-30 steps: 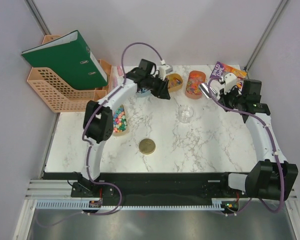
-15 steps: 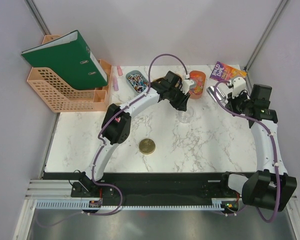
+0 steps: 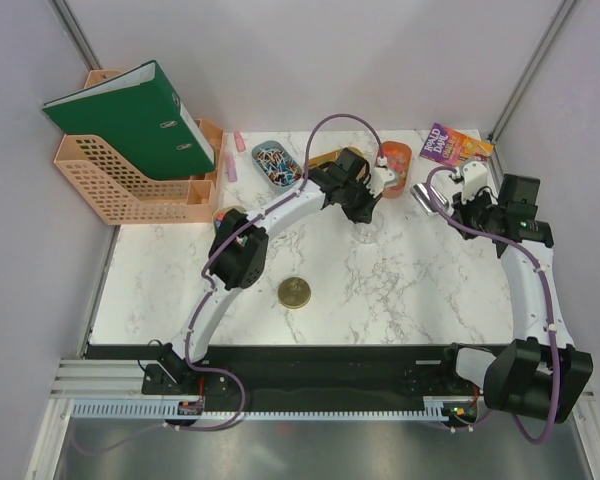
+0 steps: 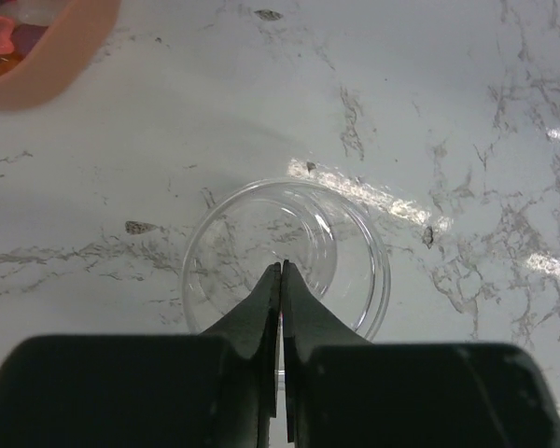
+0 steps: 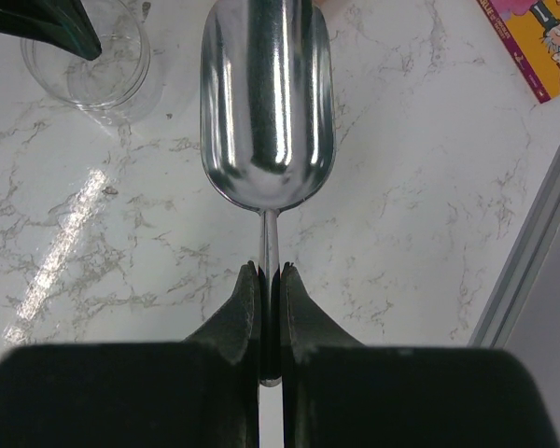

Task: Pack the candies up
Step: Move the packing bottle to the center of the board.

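The candies (image 3: 393, 163) fill an orange oval tray (image 3: 403, 153) at the back, partly behind my left wrist. That tray's rim (image 4: 51, 51) shows in the left wrist view's top left corner. A clear empty jar (image 3: 369, 232) stands on the marble. My left gripper (image 3: 364, 214) hovers over the jar's mouth (image 4: 287, 257). Its jaws are pressed together with only a hairline gap, and nothing shows between them (image 4: 282, 267). My right gripper (image 5: 269, 273) is shut on the thin handle of the silver scoop (image 5: 266, 103). The empty scoop (image 3: 424, 196) sits right of the jar (image 5: 89, 56).
A round gold lid (image 3: 294, 293) lies in front of the centre. A blue dish of paper clips (image 3: 274, 163) and a second orange tray (image 3: 323, 159) sit at the back. A colourful book (image 3: 448, 145) lies back right. An orange file rack (image 3: 120, 185) holds a green binder (image 3: 130, 115).
My left arm swung right from the back-left trays to the jar, and its jaws closed. My right arm moved slightly right and towards the front, still holding the scoop.
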Tool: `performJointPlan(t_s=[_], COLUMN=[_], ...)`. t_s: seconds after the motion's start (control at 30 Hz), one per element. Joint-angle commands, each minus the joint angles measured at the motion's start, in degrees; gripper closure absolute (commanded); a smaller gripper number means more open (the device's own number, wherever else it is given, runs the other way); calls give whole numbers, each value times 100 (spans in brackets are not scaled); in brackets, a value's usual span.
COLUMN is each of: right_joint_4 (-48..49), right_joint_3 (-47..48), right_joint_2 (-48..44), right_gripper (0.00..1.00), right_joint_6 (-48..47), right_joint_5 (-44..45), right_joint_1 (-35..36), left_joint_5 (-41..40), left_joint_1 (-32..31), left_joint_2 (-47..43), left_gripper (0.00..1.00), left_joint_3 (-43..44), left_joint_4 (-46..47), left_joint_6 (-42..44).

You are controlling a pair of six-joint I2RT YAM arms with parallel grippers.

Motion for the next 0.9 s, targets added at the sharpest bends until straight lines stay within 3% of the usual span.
performJointPlan(t_s=[0.0,0.17,0.37,0.6,0.87], right_joint_4=[-8,-105,-131,-184,-263], right_joint_3=[78,43,52,78,-1], right_joint_2=[32,67,234,375,428], right_gripper=[100,100,100,100,100], right_joint_6=[-156,-323,-323,-332,-350], right_joint_5=[-193,-236,-351,-518,-641], right_joint_1=[-24,-24,-24,-24,-24], left_joint_5=[242,251,137,260,313], left_joint_1=[-122,-280,-430,-535,-702], left_joint_2=[-244,-860,-1458,-1757,-1959], left_gripper=[95,98,98,98,98], left_joint_3=[-182,-1333,-2082,-2057,-2522], left_joint_4=[-223,-311,-478,-1416,-1814], left_joint_6=[590,1240,1680,2303,2577])
